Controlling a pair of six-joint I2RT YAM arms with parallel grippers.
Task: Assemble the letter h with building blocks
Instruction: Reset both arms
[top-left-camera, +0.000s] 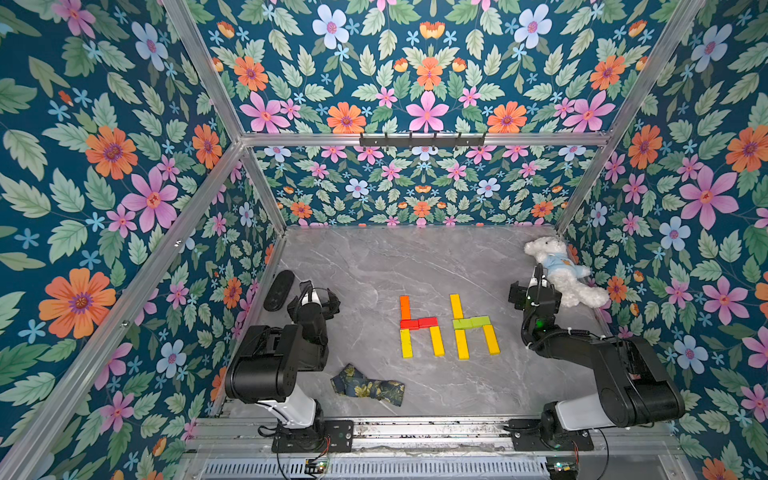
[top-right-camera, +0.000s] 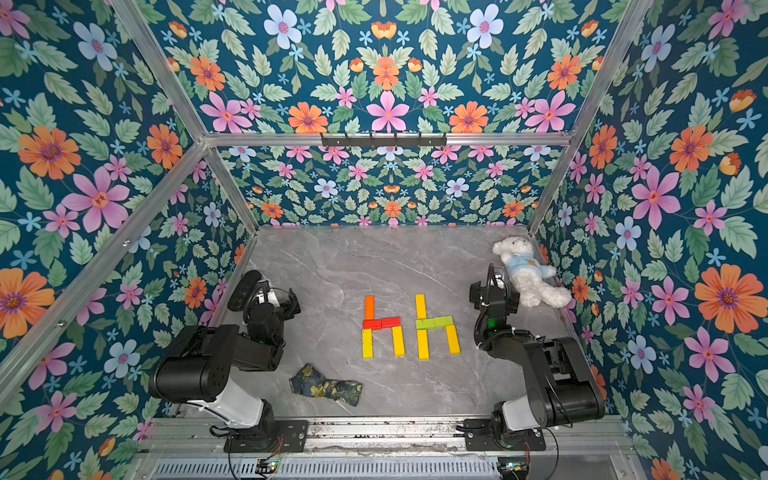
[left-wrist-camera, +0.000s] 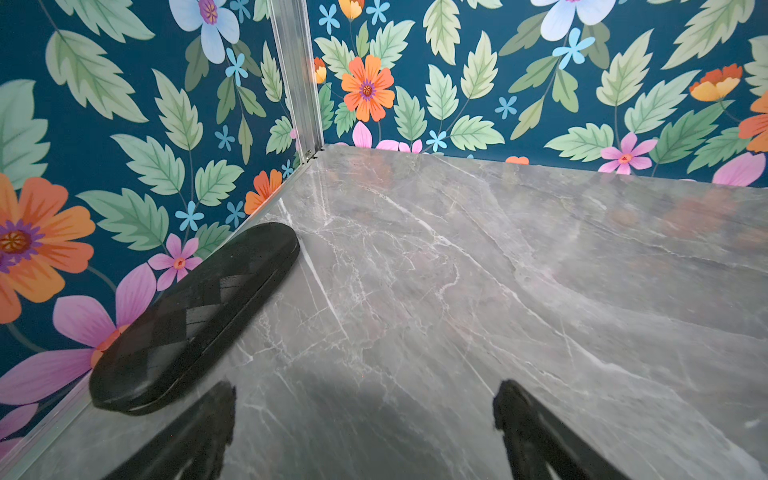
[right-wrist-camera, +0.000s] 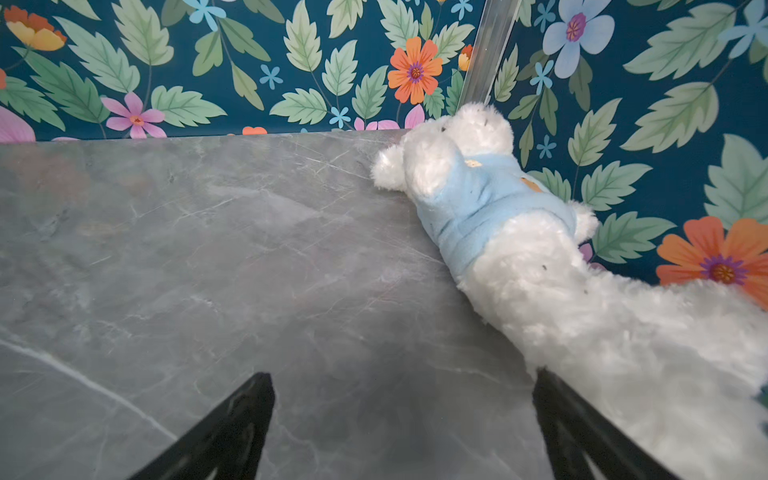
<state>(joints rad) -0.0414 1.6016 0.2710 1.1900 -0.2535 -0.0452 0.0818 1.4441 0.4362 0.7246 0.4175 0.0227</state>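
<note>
In both top views the building blocks lie flat mid-table as two letter h shapes side by side. The left h (top-left-camera: 419, 326) (top-right-camera: 382, 326) has an orange bar (top-left-camera: 404, 307), two red bars (top-left-camera: 419, 323) and yellow and amber legs. The right h (top-left-camera: 473, 326) (top-right-camera: 436, 326) has a yellow bar (top-left-camera: 456, 306), lime green bars (top-left-camera: 471, 322) and yellow and amber legs. My left gripper (left-wrist-camera: 365, 399) (top-left-camera: 316, 293) stands open over bare table, left of the blocks. My right gripper (right-wrist-camera: 405, 386) (top-left-camera: 536, 284) is open and empty, right of them. Neither wrist view shows any block.
A black oval case (left-wrist-camera: 195, 320) (top-left-camera: 279, 290) lies along the left wall by my left gripper. A white plush bear in a blue shirt (right-wrist-camera: 540, 257) (top-left-camera: 561, 270) lies at the back right, beside my right gripper. A dark floral cloth (top-left-camera: 368, 386) sits near the front edge.
</note>
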